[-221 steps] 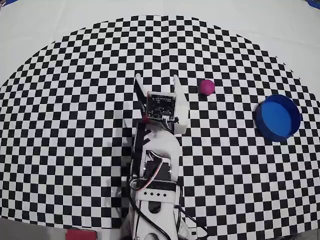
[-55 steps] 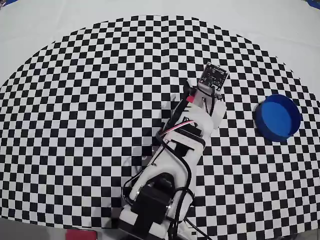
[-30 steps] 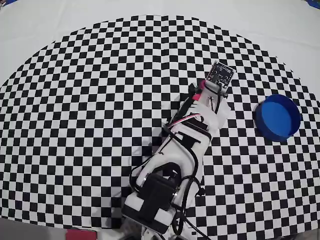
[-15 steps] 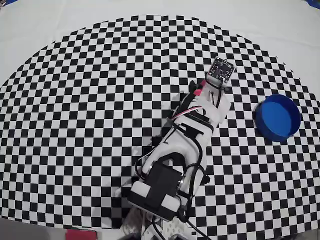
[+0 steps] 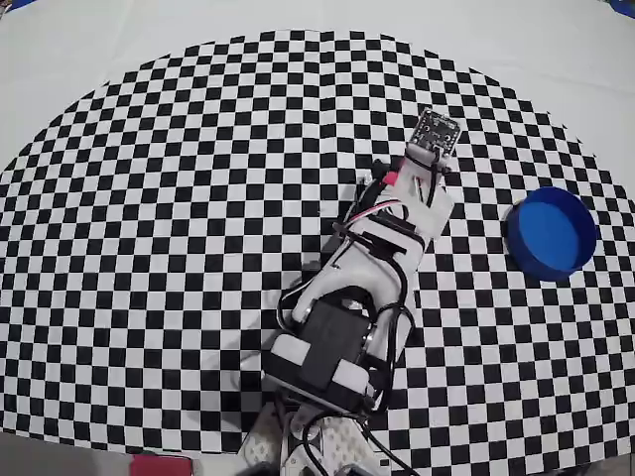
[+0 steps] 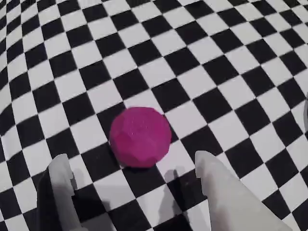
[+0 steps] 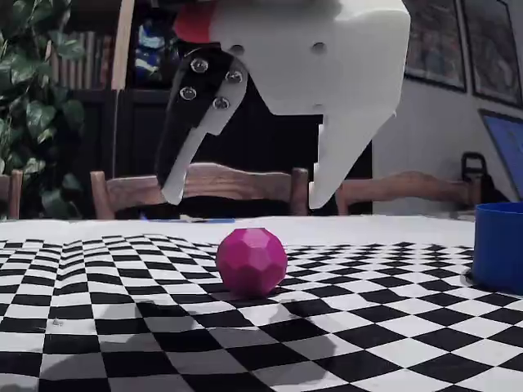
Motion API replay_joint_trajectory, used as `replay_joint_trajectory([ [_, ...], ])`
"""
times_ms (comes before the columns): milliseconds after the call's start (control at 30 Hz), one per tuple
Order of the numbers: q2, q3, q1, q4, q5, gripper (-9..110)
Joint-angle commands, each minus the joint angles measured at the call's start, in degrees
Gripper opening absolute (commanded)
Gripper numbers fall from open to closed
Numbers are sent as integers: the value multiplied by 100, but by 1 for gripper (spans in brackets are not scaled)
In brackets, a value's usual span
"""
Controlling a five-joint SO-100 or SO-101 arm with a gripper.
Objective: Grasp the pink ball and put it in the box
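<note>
- Checkered black-and-white cloth covers the table; in the fixed view I see wooden chairs and a plant behind it.
- I see the pink ball resting on the cloth, directly below the gripper.
- My gripper hangs above the ball with both fingers spread wide, touching nothing.
- In the wrist view the ball sits at 12 o'clock from the fingertips.
- The box stands at about 4 o'clock from the gripper in the overhead view, well apart.

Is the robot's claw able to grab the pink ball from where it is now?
Probably yes. The gripper hangs open right above the pink ball, jaws wider than it, and nothing lies between them on the checkered mat.
</note>
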Motion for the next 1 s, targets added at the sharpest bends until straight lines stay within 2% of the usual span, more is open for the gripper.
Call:
replay_joint_trajectory([
  [0,-62,-352,35,18,9,30],
  [967,-1099,-1187,105,18,35,30],
])
